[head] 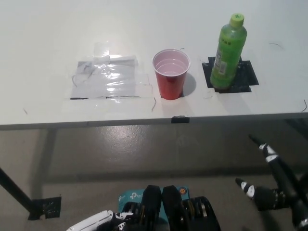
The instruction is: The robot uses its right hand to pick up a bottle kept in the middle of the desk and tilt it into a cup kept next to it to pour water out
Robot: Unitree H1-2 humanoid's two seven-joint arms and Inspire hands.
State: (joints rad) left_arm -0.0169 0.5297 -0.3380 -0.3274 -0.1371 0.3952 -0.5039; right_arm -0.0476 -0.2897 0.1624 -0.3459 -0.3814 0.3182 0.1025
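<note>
1. Progress stands at the very start: nothing in the head view suggests any step of the pour is done, as the green bottle stands upright and capped on the white counter, untouched.
2. Bottle position: it sits on a patch of black tape toward the right of the counter, its yellow-green cap on top, with a label down its side.
3. Cup position: the red plastic cup stands upright just to the left of the bottle in the picture, near but not touching it, its mouth open; whether it already holds any liquid I cannot tell.
4. Right hand: black, low at the picture's lower right, below the counter's front edge and well apart from the bottle; its fingers are spread apart and it has hold of nothing.
5. Left hand: white, only a sliver shows at the bottom edge, resting; how its fingers stand cannot be made out.
6. Other things: a patch of clear tape lies flat on the counter to the left of the cup, playing no part.
7. Remaining work, as I judge it: raise the right hand to the bottle, close round its body, lift it, carry it over the cup and tilt it; the cap looks closed, which may stop any water coming out.
</note>
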